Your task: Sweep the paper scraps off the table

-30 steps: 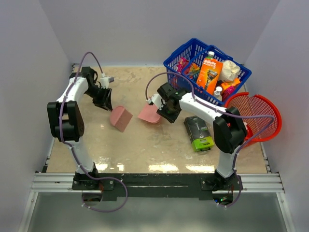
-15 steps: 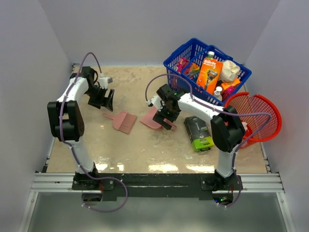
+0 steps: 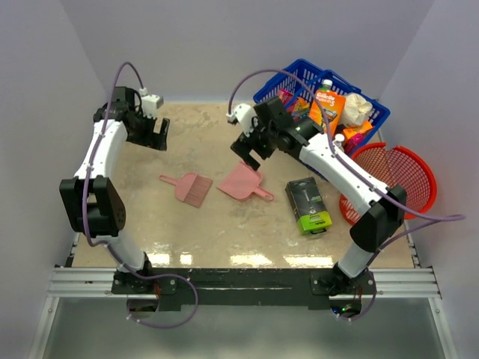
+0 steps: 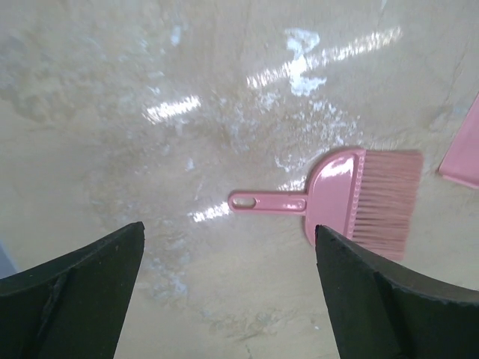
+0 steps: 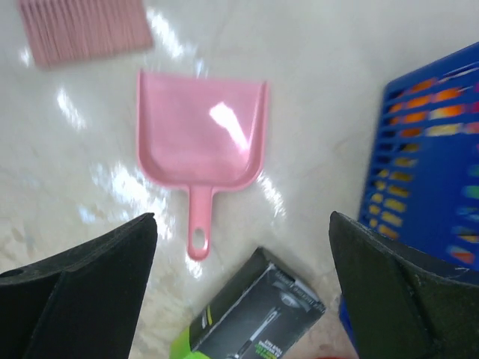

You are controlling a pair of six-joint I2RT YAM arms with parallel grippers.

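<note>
Pink tools lie loose on the table: the brush and, just beside it, the dustpan, its pan bare in the right wrist view. Farther back, the left gripper and right gripper hang above the top, jaws wide, holding nothing. Any retreat should rise straight, clear of the handles and the blue basket. Of paper scraps I find none on the mottled beige stone-look top, though small white bits might hide in its glare.
</note>
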